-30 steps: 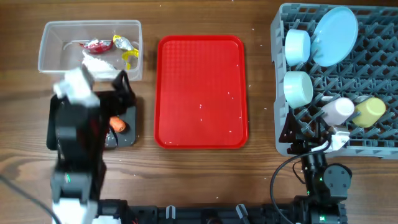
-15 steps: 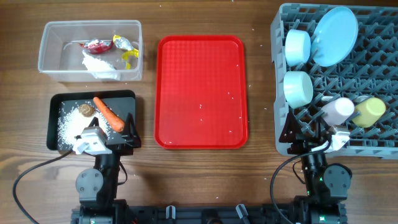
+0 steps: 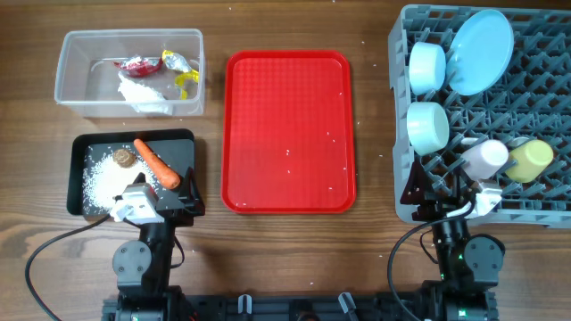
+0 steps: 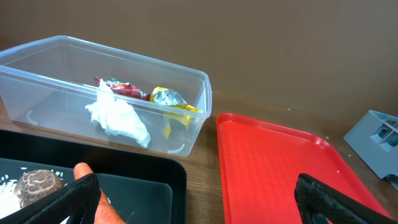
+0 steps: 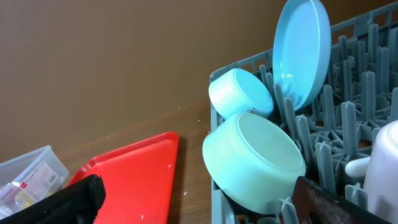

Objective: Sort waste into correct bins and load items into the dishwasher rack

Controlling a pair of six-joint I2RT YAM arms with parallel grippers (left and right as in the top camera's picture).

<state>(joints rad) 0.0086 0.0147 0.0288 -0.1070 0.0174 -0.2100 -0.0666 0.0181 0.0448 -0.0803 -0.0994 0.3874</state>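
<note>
Two claws, gaping, empty: my left claw [image 4: 196, 199], my right claw [image 5: 199, 196]. Sorting looks complete; best parked clear of black tray [image 3: 78, 174] and rack [image 3: 535, 80].

We count two light blue bowls [image 3: 426, 67] [image 3: 427, 126], one plate [image 3: 482, 37], two cups [image 3: 486, 159] [image 3: 532, 159], two candy wrappers [image 3: 140, 64] [image 3: 178, 62], one tissue [image 3: 143, 92], one carrot [image 3: 156, 163], one brown lump [image 3: 124, 159], two bins [image 3: 62, 89] [image 3: 78, 178].

The left arm [image 3: 134, 260] is seen folded low at about 7 o'clock in the overhead view. The left gripper [image 3: 189, 192] is pointed toward roughly 1 o'clock, with its jaws spread wide. The right arm [image 3: 464, 254] is folded at about 5 o'clock, and the right gripper [image 3: 430, 189] is aimed near 11 o'clock and likewise spread wide, its dark fingers [image 5: 68, 202] being seen at the lower corners of the wrist view.
</note>
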